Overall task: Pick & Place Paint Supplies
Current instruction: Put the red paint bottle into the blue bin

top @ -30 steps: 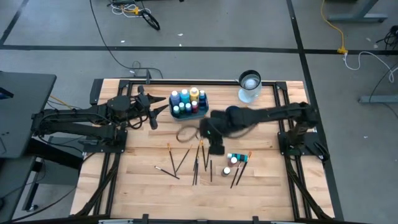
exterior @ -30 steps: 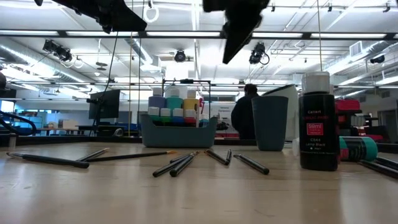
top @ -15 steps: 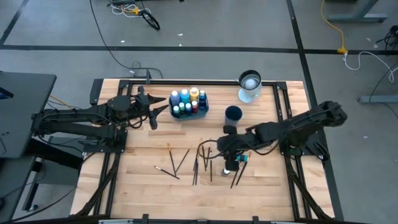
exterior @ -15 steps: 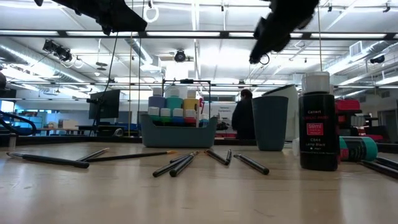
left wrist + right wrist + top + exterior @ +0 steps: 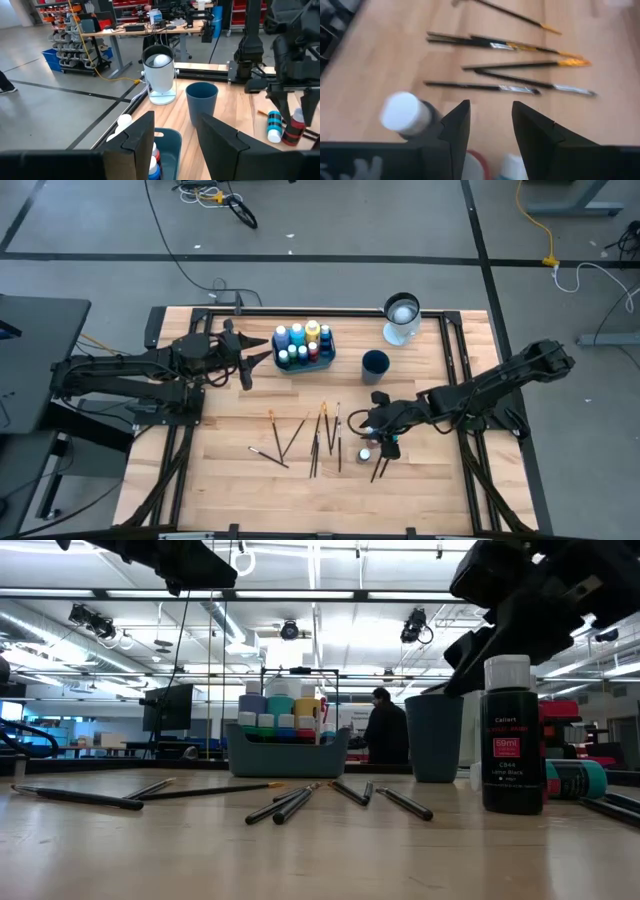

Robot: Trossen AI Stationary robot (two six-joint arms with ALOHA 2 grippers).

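Several paint bottles stand upright in the teal tray (image 5: 322, 360) at the table's far middle. Thin dark brushes (image 5: 322, 435) lie scattered flat on the wood. A black bottle with a white cap (image 5: 510, 735) stands upright near the front right, and a teal-banded bottle (image 5: 577, 780) lies on its side next to it. My right gripper (image 5: 365, 427) hovers open just above these two bottles, slanting down, and the brushes (image 5: 520, 65) show beyond its fingers. My left gripper (image 5: 255, 356) waits open, level, left of the tray.
A dark blue cup (image 5: 375, 363) stands right of the tray, and a white round container (image 5: 401, 315) sits at the far right corner. Bare wood lies along the near edge and at the left. A person moves in the room behind the table.
My right gripper has swung away from the tray toward the table's near right, come down and tipped its fingers up to a slant over the loose bottles. Its gap shows no change. No bottle or brush has moved.
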